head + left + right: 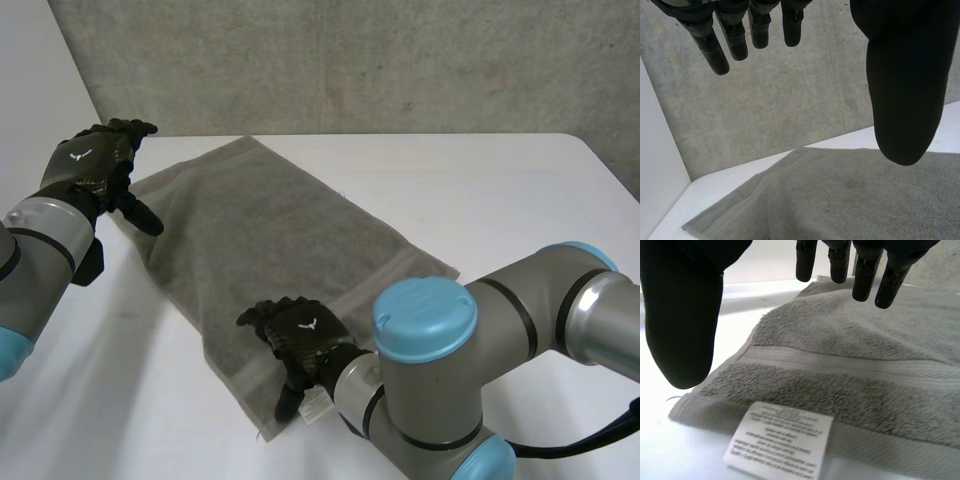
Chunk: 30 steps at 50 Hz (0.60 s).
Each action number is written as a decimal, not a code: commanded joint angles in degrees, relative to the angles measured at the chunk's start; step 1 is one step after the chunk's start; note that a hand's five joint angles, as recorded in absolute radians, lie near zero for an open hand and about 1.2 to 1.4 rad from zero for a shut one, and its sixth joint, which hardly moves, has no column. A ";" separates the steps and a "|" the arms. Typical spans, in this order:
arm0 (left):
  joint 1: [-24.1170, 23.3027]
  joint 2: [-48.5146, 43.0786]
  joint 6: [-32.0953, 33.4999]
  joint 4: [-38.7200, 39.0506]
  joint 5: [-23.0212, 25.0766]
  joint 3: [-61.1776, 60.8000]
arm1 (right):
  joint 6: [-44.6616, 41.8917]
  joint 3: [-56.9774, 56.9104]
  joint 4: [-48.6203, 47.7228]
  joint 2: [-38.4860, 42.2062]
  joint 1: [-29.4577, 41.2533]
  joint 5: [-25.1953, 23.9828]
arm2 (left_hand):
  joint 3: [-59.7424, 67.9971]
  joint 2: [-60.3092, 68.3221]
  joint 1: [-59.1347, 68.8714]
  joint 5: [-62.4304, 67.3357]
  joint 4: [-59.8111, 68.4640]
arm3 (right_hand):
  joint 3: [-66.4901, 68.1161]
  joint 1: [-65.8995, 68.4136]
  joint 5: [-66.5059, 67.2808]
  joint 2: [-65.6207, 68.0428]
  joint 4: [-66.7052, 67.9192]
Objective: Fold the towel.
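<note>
Concrete wall (400, 60) backs the white table (520, 200); grey towel (270, 240) lies flat, diagonal. Left hand (90, 165) hovers open above its far corner; right hand (300, 335), spread and empty, over the near labelled corner. Risk: uneven grasps would skew the fold.

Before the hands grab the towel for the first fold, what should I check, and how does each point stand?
1. Towel flat and unfolded on the table: ok.
2. Left hand above the far corner: ok.
3. Left fingers closed on cloth: not ok, straight and apart from it.
4. Right hand at the near end, by the label: ok.
5. Right fingers closed on cloth: not ok, straight.
6. Right palm touching the towel: cannot tell.
</note>
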 commanded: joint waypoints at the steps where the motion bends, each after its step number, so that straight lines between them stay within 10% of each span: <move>1: -0.03 -0.09 -0.03 -0.04 -0.09 -0.41 | 0.74 0.18 -0.05 2.06 0.97 -0.03 | 0.49 0.61 0.27 -1.70 0.43 | 0.41 -0.34 -2.61 0.29 -0.02; 30: -0.30 -0.27 0.15 0.22 -0.18 -1.11 | 0.74 0.71 -4.53 4.44 1.85 0.41 | 0.49 0.61 0.27 -1.70 0.43 | 10.07 9.32 7.05 9.95 9.64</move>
